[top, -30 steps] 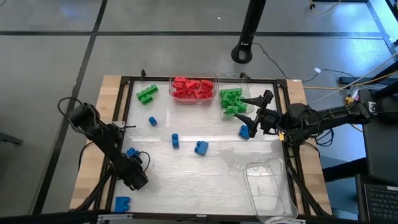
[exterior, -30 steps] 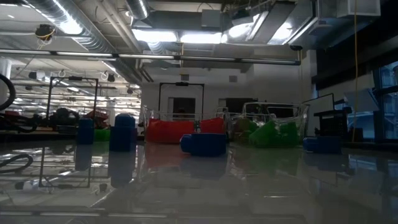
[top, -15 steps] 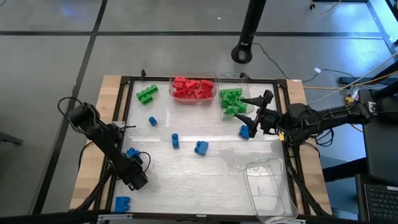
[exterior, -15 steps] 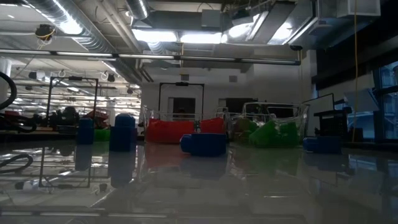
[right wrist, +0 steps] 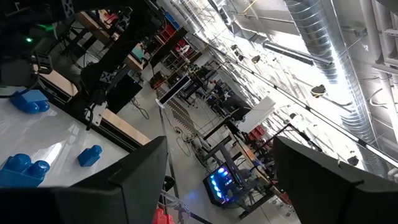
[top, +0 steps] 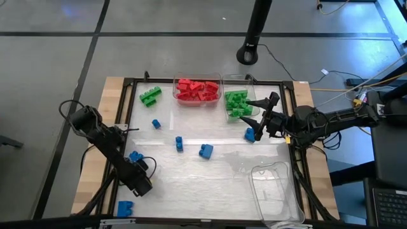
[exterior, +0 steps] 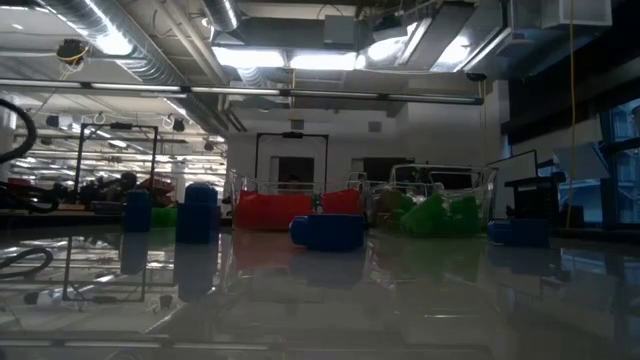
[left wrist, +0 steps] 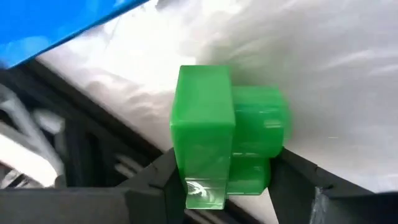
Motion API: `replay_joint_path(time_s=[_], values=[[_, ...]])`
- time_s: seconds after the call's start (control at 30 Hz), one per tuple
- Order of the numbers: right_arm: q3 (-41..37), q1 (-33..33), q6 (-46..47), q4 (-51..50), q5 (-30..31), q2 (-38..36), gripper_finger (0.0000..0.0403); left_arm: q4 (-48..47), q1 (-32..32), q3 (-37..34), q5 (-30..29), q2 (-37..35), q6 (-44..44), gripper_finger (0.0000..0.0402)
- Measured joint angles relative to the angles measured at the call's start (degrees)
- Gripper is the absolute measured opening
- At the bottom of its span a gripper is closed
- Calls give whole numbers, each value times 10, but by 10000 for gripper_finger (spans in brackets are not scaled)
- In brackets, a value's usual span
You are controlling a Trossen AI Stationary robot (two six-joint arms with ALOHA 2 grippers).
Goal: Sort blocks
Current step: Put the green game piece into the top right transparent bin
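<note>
My left gripper [top: 142, 185] is at the table's near left, pointing steeply down, shut on a green block [left wrist: 224, 149] that only the left wrist view shows. A blue block [top: 135, 156] lies just beyond it and another [top: 124, 207] nearer the front edge. My right gripper [top: 253, 113] hangs raised and open at the far right, above a blue block [top: 249, 134], holding nothing. More blue blocks [top: 205, 151] [top: 179, 144] [top: 156, 124] lie mid-table. Loose green blocks [top: 151, 95] lie at the far left. My left gripper pinches the green block between its two fingers [left wrist: 155, 186], one on the block's flat base, the other on its studded side. The fingers come from above, slanting down. The block stands upright against the white table top; whether it is clear of the table cannot be told.
A clear bin of red blocks [top: 197, 90] and one of green blocks [top: 238, 102] stand at the far edge. An empty clear bin [top: 275, 187] sits at the near right. A black frame [top: 127, 102] runs round the white table top.
</note>
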Motion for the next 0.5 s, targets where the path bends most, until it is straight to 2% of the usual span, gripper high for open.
replay_joint_path(time_s=[0.5], values=[[0, 0, 0, 0, 0, 0, 289, 2, 43, 80, -52, 0, 72, 167]])
